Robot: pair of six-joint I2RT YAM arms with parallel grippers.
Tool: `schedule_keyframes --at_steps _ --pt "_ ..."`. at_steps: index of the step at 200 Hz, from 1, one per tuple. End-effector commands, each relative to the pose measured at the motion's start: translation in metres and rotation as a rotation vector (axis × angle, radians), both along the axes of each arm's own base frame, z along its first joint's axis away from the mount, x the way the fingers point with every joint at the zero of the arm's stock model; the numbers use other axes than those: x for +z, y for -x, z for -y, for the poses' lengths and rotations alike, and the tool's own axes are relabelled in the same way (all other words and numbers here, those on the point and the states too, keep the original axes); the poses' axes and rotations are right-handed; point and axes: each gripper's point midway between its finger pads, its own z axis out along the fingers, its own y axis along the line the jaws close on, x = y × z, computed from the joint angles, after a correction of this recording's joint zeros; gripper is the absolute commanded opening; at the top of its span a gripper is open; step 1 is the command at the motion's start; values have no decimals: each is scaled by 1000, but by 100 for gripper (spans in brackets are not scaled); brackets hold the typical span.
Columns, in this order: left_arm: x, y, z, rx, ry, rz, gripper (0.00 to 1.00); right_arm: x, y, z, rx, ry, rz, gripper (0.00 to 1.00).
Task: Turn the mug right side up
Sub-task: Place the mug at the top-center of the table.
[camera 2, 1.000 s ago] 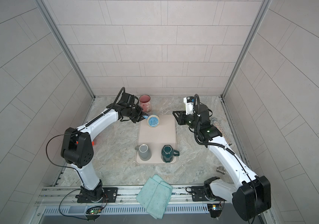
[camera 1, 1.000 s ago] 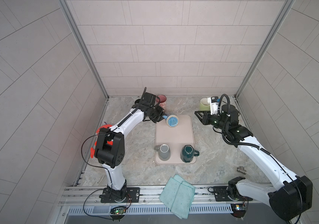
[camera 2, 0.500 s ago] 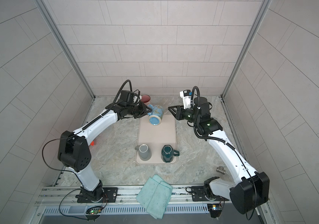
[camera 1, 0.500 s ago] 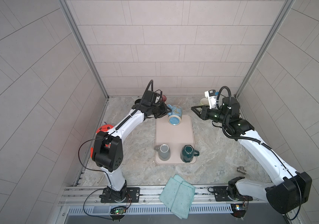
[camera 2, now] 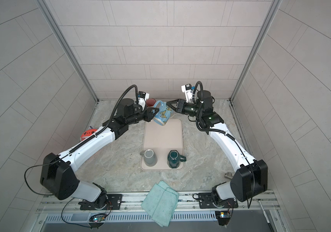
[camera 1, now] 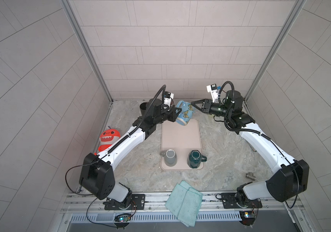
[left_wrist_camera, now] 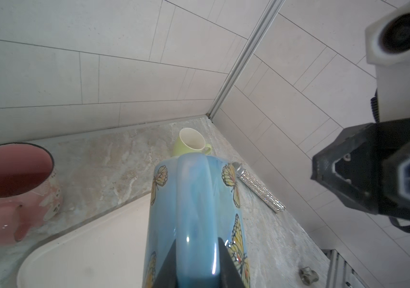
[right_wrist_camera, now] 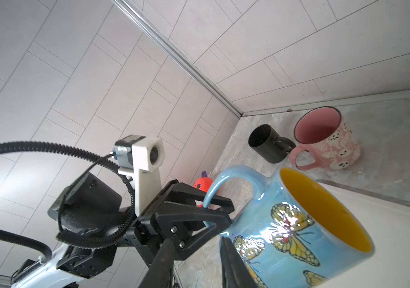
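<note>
Marbled desk (camera 1: 140,174), tiled walls all round, and over the far end of the beige mat (camera 1: 180,140) the blue butterfly mug (camera 1: 184,113) hangs on a slant, its handle clamped tight in the left tool (camera 1: 177,111). Yellow inside flashing at the right wrist camera! Right tool (camera 1: 193,103) is nosed in just beside the mug's wall, fingers (right_wrist_camera: 227,251) a little apart, nothing between them. Grey mug (camera 1: 169,158) and dark green mug (camera 1: 193,159) stand at the mat's near end.

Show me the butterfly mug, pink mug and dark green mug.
butterfly mug (camera 1: 183,116): in a top view, blue side wall.
pink mug (right_wrist_camera: 336,147): right wrist view, patterned side.
dark green mug (camera 1: 193,165): in a top view, side wall.
</note>
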Motion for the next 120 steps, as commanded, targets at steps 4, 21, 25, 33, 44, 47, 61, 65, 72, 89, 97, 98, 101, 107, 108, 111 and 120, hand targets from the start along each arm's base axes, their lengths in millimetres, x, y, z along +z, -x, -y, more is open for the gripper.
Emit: schedule_keyframes --at_steps 4,21,25,33,44,47,61,65,72,89,97,98,101,107,108,111,120 --pt "73 -2 -9 73 65 294 0 25 -2 -7 60 -174 -35 32" --pt "75 -5 -14 112 81 313 0 23 -1 -9 60 -179 -53 32" --pt "75 -6 -15 120 85 317 0 21 -1 -9 60 -175 -58 32" --pt "76 -6 -16 128 92 322 0 18 -1 -10 59 -168 -69 32" --pt "79 -6 -15 133 104 336 0 14 -2 -11 60 -167 -87 32" --pt "79 -6 -16 137 106 339 0 13 -2 -12 62 -169 -93 32" --pt "84 -4 -15 143 114 362 0 9 -4 -17 69 -188 -112 32" --pt "86 -3 -14 143 115 368 0 8 -5 -18 73 -195 -121 32" --pt "87 -3 -13 147 115 374 0 6 -7 -21 81 -209 -134 32" --pt "91 -1 -11 145 116 398 0 3 -11 -29 107 -252 -167 32" --pt "93 1 -10 142 118 406 0 2 -13 -32 116 -276 -180 32" --pt "93 1 -10 143 117 407 0 2 -14 -32 116 -279 -182 32" --pt "94 1 -10 144 118 410 0 1 -15 -33 119 -285 -188 32" --pt "96 3 -9 142 118 417 0 0 -17 -35 123 -297 -197 32" --pt "96 3 -9 142 119 419 0 0 -17 -35 124 -299 -196 32" --pt "97 4 -8 141 119 423 0 0 -18 -35 125 -304 -199 32" --pt "98 5 -7 140 116 430 0 -1 -20 -37 130 -312 -207 32"
